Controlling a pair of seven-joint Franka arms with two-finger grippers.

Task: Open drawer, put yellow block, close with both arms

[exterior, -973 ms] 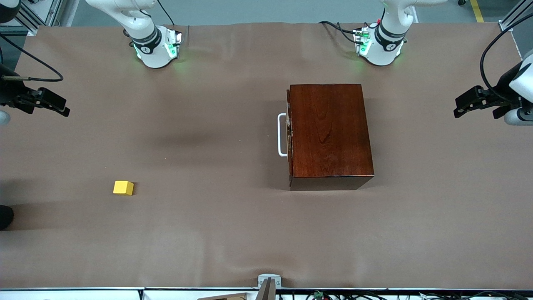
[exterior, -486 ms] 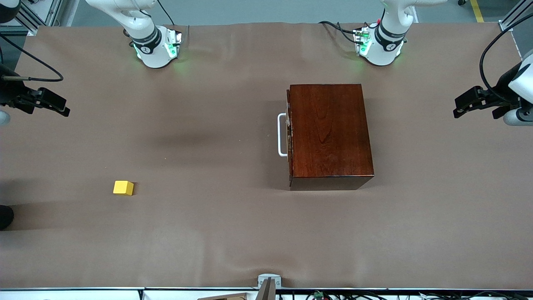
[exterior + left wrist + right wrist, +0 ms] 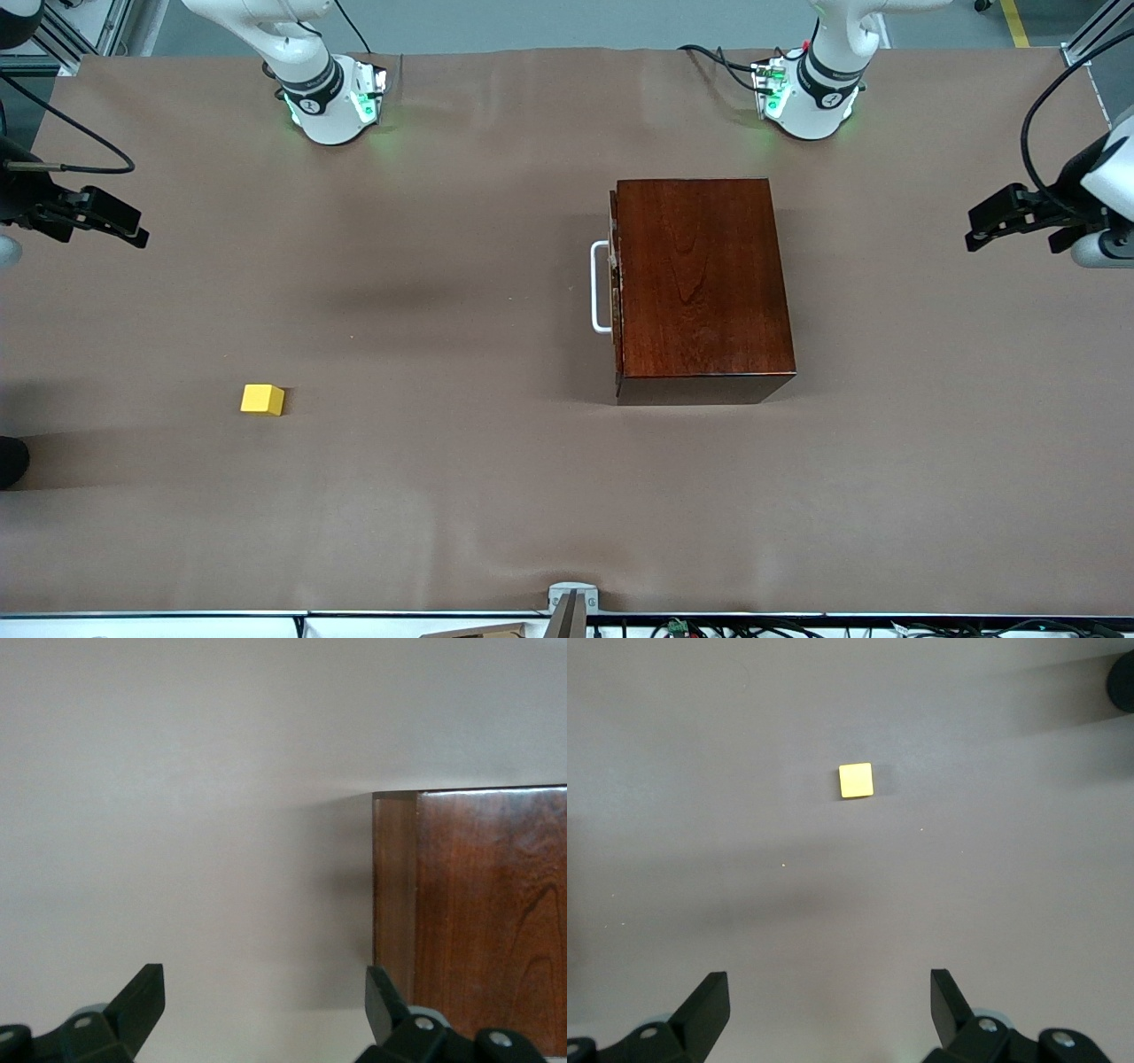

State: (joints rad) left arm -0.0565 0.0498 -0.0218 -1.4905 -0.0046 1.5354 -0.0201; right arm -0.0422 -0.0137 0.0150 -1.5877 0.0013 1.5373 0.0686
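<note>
The dark reddish-brown wooden box [image 3: 700, 283] stands on the table before the left arm's base. Its drawer is shut, and only the white bar handle [image 3: 601, 286] shows, facing the right arm's end of the table. The box's corner shows in the left wrist view [image 3: 478, 912]. The yellow block [image 3: 262, 400] lies alone on the table toward the right arm's end, and it shows in the right wrist view [image 3: 856, 780]. My left gripper [image 3: 979, 232] [image 3: 263, 1005] hangs open and empty over the left arm's end. My right gripper [image 3: 133, 232] [image 3: 830, 1001] hangs open and empty over the right arm's end.
A brown mat [image 3: 461, 496] covers the whole table. A small grey mount [image 3: 571, 595] sits at the table edge nearest the front camera. A dark round object [image 3: 11, 461] sits at the right arm's end edge, also in the right wrist view [image 3: 1123, 682].
</note>
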